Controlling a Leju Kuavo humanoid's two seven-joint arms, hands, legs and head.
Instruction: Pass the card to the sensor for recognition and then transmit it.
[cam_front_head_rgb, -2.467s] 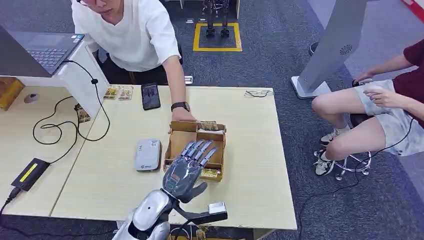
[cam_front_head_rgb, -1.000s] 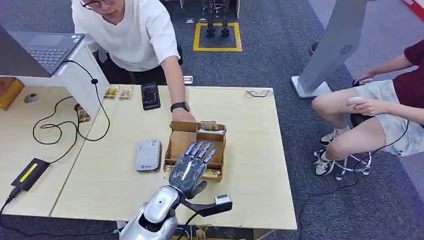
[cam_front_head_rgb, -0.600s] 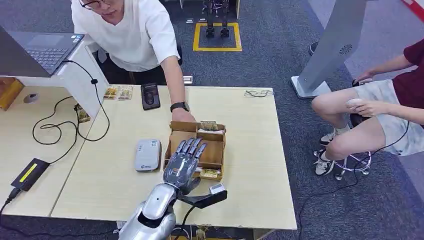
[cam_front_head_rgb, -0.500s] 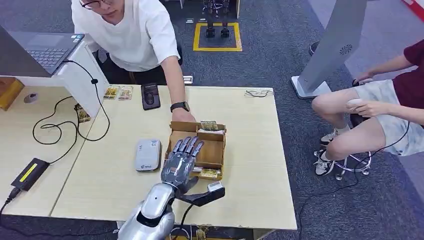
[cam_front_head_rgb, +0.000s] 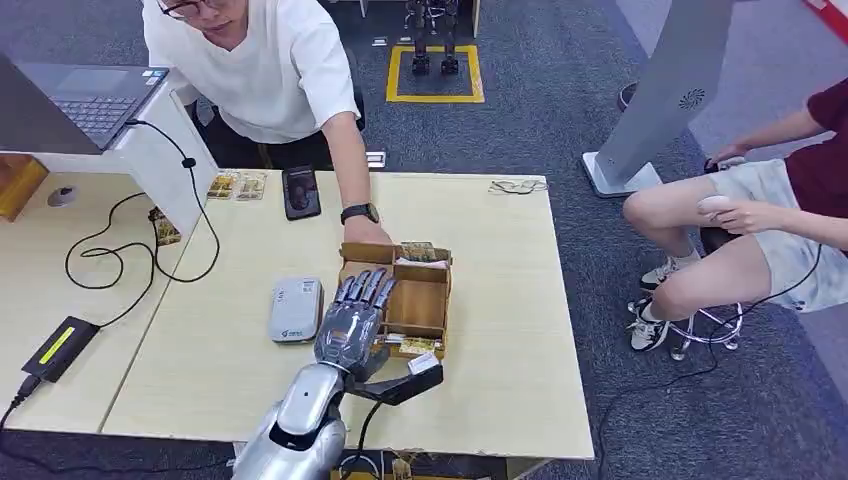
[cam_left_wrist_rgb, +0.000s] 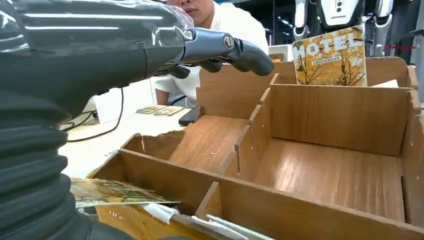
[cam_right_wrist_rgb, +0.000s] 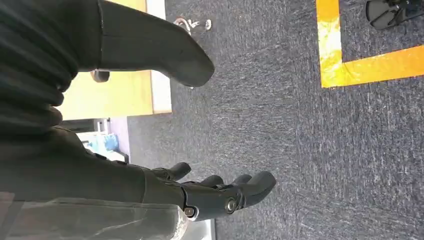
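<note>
The room is bright, with soft light from above. My table (cam_front_head_rgb: 500, 300) looks pale and even, with just small soft shadows beside the wooden box (cam_front_head_rgb: 425, 290). My left hand (cam_front_head_rgb: 350, 325) shines with white streaks on its silver back. Up close, my grey cover is blurry, but the box walls look sharp. The carpet (cam_right_wrist_rgb: 300, 125) near my right hand (cam_right_wrist_rgb: 220, 195) looks grainy.

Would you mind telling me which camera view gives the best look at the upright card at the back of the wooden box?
The left wrist view: the card stands upright in the box's back compartment, its print readable. The head view shows that card small and from above, near a person's hand. The right wrist view faces the carpet.
</note>
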